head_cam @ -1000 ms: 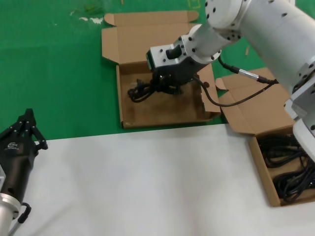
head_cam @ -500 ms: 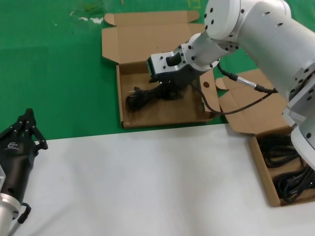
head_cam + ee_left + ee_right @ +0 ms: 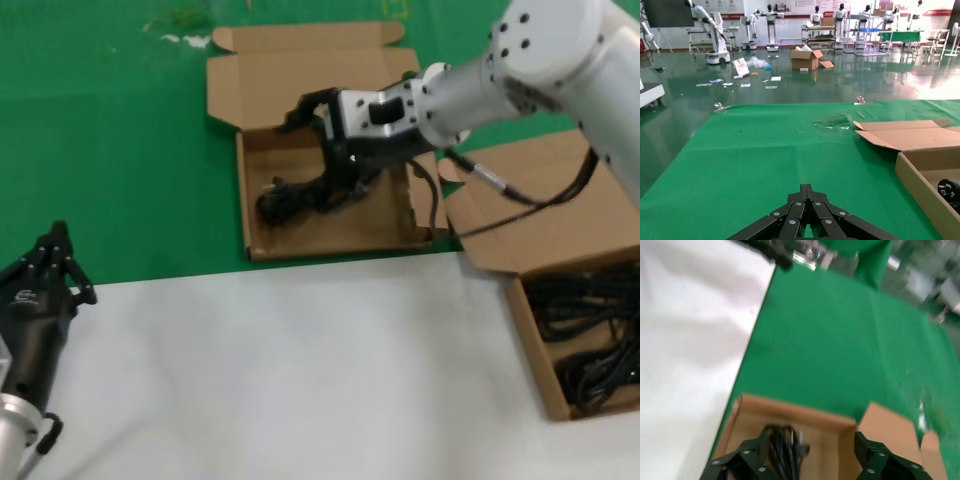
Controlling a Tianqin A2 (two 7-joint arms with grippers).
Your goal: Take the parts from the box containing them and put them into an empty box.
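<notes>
Left gripper (image 3: 55,258) parked closed over the table's left side; beyond it, one glossy black looped power cable (image 3: 300,195) lies in the shallow brown cardboard box (image 3: 330,235), right gripper (image 3: 322,125) open above it, best lifted straight up to avoid snagging the loops.

Green mat (image 3: 120,150) covers the far side of the table, white sheet (image 3: 280,370) the near side — edge runs straight across. Left wrist view: hall floor (image 3: 790,85) with litter, an open carton (image 3: 807,57), parked robots behind.
</notes>
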